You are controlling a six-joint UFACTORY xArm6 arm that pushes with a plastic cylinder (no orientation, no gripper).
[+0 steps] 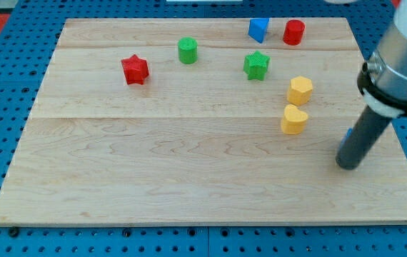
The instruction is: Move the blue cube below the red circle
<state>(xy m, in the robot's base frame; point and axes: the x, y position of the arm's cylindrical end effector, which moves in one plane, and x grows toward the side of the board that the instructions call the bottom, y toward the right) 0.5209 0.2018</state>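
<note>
Blue cube (258, 29) far from red circle (293, 32); my tip (347, 165) right by the cube, touching nothing.

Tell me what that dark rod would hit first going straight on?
The wooden board: my tip points straight down at it, seemingly touching. No block shows beneath; the yellow heart sits apart, toward the view's left.

We see a red star block (135, 69), green cylinder block (188, 51), green star block (256, 65), and, at four o'clock from it, a yellow hexagon block (300, 90) and yellow heart block (294, 119) on the wooden surface (153, 171).
</note>
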